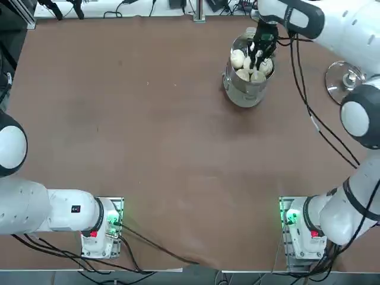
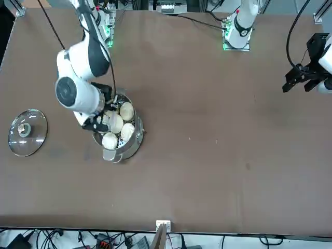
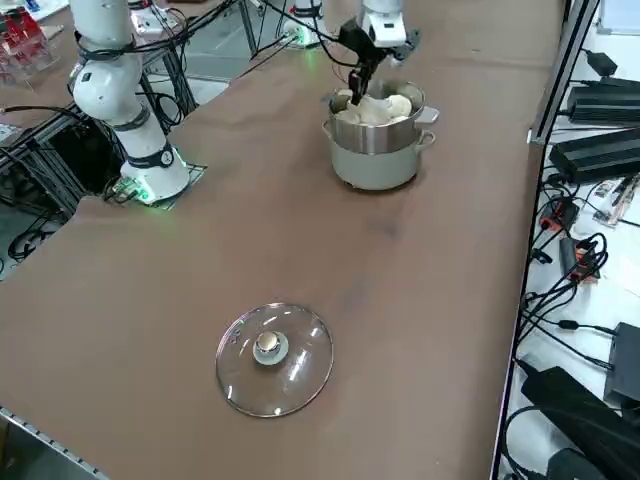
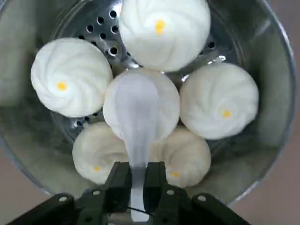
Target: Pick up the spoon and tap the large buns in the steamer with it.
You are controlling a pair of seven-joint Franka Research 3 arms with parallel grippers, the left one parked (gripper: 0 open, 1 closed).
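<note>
- Right gripper [image 4: 133, 187] is what we see closest in the wrist view: its fingers [image 4: 118, 180] are clamped on the spoon [image 4: 136, 117] by the handle.
- Spoon bowl sits over the middle bun, looks to be touching it; we can't confirm contact.
- We count six of the large buns [image 4: 70, 77] in the wrist view: five in a ring around the middle one, each outer one with a small yellow dot on top.
- Buns rest on a perforated tray inside the steamer [image 4: 276, 117].
- Front view, left to right: glass lid [image 2: 27, 132] flat on the tabletop [image 2: 218, 155], knob up, well apart from the steamer [image 2: 122, 148]; then the right gripper [image 2: 104, 122] down inside the pot's mouth beside the buns [image 2: 127, 111].
- Top view: steamer [image 1: 246, 95] is on the far side of the tabletop, right half, gripper [image 1: 258, 53] over it.
- Side view: steamer [image 3: 380, 160] stands upright, side handles visible, lid [image 3: 275, 358] nearer the camera.
</note>
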